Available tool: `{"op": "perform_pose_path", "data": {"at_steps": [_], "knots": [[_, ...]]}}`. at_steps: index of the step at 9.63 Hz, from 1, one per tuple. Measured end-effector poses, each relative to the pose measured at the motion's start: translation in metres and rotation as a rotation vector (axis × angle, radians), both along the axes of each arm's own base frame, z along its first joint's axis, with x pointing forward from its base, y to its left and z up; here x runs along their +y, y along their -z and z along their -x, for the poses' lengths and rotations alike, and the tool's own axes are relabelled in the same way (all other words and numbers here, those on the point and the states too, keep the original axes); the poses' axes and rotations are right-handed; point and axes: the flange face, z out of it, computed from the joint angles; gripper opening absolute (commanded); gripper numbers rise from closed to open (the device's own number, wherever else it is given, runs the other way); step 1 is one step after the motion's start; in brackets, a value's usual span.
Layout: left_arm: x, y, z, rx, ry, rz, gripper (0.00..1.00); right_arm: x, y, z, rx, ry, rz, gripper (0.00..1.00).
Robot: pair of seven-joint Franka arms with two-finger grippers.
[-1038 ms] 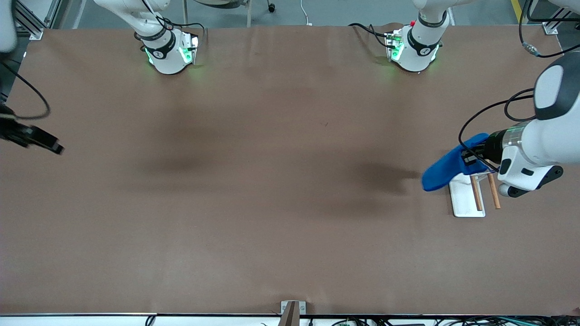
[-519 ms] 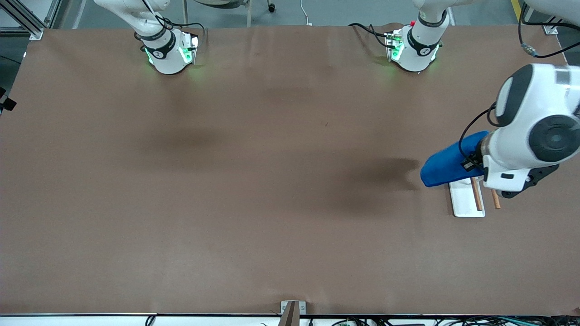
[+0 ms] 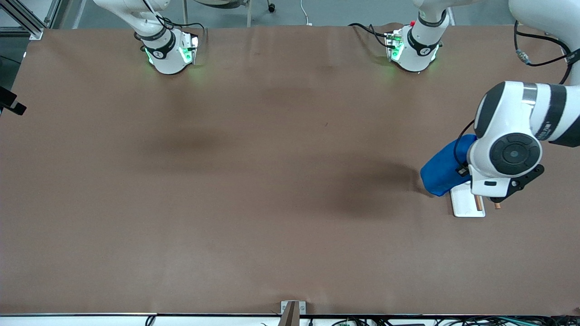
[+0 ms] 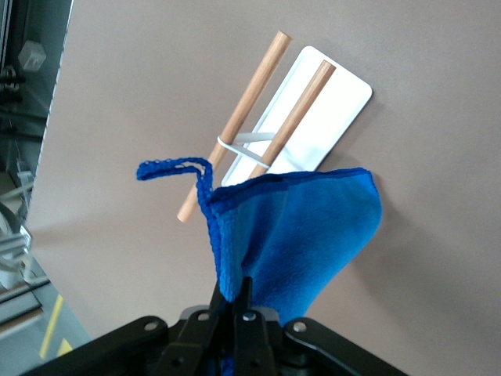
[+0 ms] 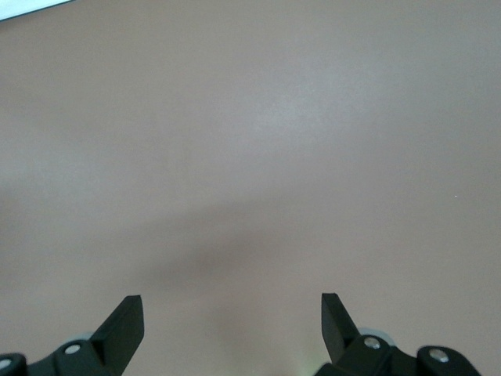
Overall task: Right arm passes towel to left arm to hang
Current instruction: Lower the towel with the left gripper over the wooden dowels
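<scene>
The towel (image 3: 442,172) is bright blue and hangs bunched from my left gripper (image 4: 233,291), which is shut on its hemmed edge. Its small corner loop (image 4: 176,167) sticks out free beside the hem. The towel dangles over a rack with a white base (image 4: 333,98) and two wooden rods (image 4: 252,117). In the front view the rack's base (image 3: 463,204) peeks out under the left wrist at the left arm's end of the table. My right gripper (image 5: 232,313) is open over bare brown tabletop, holding nothing. Only a dark part of it (image 3: 11,103) shows at the right arm's end.
Both arm bases (image 3: 168,54) (image 3: 412,50) stand along the table's edge farthest from the front camera. A metal bracket (image 3: 292,310) sits at the middle of the nearest edge. Black cables (image 3: 541,43) hang by the left arm. The brown table (image 3: 272,181) stretches wide between the arms.
The left wrist has swung round over the rack, carrying the towel slightly nearer to the front camera. The right gripper has risen higher over the table.
</scene>
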Motion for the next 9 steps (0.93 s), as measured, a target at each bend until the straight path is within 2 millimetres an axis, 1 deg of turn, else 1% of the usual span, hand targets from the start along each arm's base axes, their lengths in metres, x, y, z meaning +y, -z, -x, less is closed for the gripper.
{"op": "perform_pose_path", "data": {"at_steps": [2, 3, 4, 6, 8, 9], "knots": [[0.039, 0.001, -0.003, 0.056, 0.069, 0.041, 0.02, 0.003, 0.001, 0.001, 0.014, -0.005, -0.002, 1.0], [0.055, 0.003, -0.003, 0.07, 0.074, 0.037, 0.02, 0.006, 0.001, 0.003, 0.034, -0.012, 0.008, 1.0], [0.062, 0.004, -0.003, 0.078, 0.092, 0.021, 0.02, 0.009, 0.002, 0.006, 0.062, -0.02, 0.033, 1.0], [0.067, 0.003, -0.006, 0.076, 0.146, 0.018, 0.02, 0.013, -0.002, 0.007, 0.069, -0.028, 0.06, 1.0], [0.072, -0.002, -0.008, 0.064, 0.175, 0.031, 0.02, 0.014, -0.007, 0.002, 0.022, -0.031, 0.057, 1.0], [0.073, -0.009, -0.008, 0.069, 0.219, 0.043, 0.03, 0.011, -0.007, -0.002, -0.003, -0.023, 0.054, 1.0]]}}
